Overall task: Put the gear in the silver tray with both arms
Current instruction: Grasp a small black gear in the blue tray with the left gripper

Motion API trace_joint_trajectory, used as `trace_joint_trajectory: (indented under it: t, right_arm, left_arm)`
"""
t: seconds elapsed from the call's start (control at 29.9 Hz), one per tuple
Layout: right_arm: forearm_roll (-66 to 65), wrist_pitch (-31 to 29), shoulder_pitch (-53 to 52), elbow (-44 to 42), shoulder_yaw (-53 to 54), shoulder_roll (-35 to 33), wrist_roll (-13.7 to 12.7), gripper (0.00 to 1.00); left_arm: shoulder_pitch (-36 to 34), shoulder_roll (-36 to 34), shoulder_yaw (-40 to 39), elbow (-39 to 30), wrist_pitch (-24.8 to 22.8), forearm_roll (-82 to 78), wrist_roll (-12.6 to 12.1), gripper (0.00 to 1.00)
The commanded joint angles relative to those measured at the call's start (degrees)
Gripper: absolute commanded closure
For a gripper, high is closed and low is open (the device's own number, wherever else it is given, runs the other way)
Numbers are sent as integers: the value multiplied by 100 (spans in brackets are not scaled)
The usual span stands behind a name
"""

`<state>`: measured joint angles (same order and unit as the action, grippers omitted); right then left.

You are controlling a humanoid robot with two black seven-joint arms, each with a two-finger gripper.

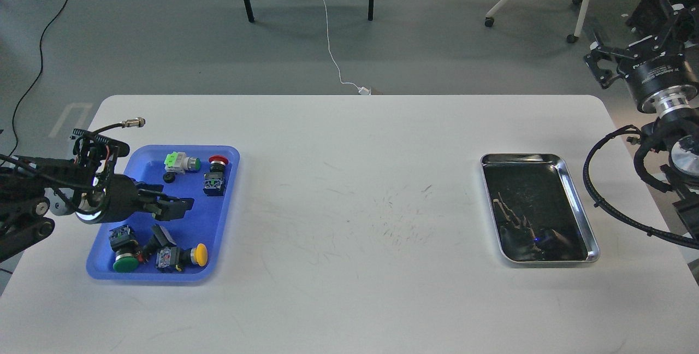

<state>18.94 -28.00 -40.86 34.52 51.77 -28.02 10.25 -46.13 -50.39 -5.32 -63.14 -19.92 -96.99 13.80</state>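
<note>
Nearest, blue tray (104, 272) on counter (349, 266); small black gear (169, 178) just beyond left jaws (183, 207), slightly parted, empty. Silver tray (578, 201) far right, nearer right jaws (598, 64), apart.

You see a white table (349, 266) | blue tray (224, 201) sits on its left | silver tray (576, 201) on its right, well apart.

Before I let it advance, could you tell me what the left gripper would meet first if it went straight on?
Probably the blue tray's right rim; the left gripper points right over bare tray floor, though its height is unclear.
</note>
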Motion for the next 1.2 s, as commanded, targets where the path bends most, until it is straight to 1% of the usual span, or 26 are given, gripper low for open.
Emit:
trace_joint_trajectory:
  t: [0.0, 0.13, 0.2, 0.37, 0.43, 0.53, 0.63, 0.77, 0.84, 0.87, 0.94, 0.97, 1.17]
  right_arm:
    - [4, 0, 78, 99, 61, -2, 21, 0]
    - [4, 0, 113, 134, 105, 7, 21, 0]
    - [4, 0, 122, 143, 105, 7, 21, 0]
    - [4, 0, 139, 143, 114, 33, 21, 0]
    - [4, 0, 148, 134, 114, 33, 21, 0]
    - [4, 0, 140, 143, 122, 33, 29, 0]
    - [4, 0, 139, 143, 131, 33, 21, 0]
    - [4, 0, 139, 134, 131, 33, 29, 0]
    - [4, 0, 148, 134, 175, 33, 21, 0]
    - [4, 0, 148, 126, 192, 33, 21, 0]
    - [4, 0, 148, 126, 193, 33, 21, 0]
    - [4, 0, 148, 126, 193, 33, 21, 0]
    - [-4, 0, 139, 126, 193, 33, 21, 0]
  left_arm:
    - [-1, 47, 14, 214, 15, -4, -17, 22]
    - [-1, 205, 23, 443, 15, 5, 18, 24]
    - [8, 249, 23, 452, 23, 14, 18, 26]
    - [8, 276, 23, 452, 23, 31, 9, 27]
    - [17, 276, 31, 452, 15, 23, 18, 30]
    - [51, 276, 32, 487, 15, 31, 9, 39]
    - [131, 276, 14, 496, 23, 93, 18, 43]
    - [140, 258, 23, 487, 23, 84, 44, 53]
    - [140, 249, 23, 487, 23, 75, 53, 63]
    - [140, 249, 23, 478, 15, 75, 62, 66]
    - [140, 241, 23, 478, -20, 84, 70, 77]
    - [148, 232, 23, 478, -20, 75, 79, 78]
    - [148, 241, 23, 461, -29, 84, 79, 78]
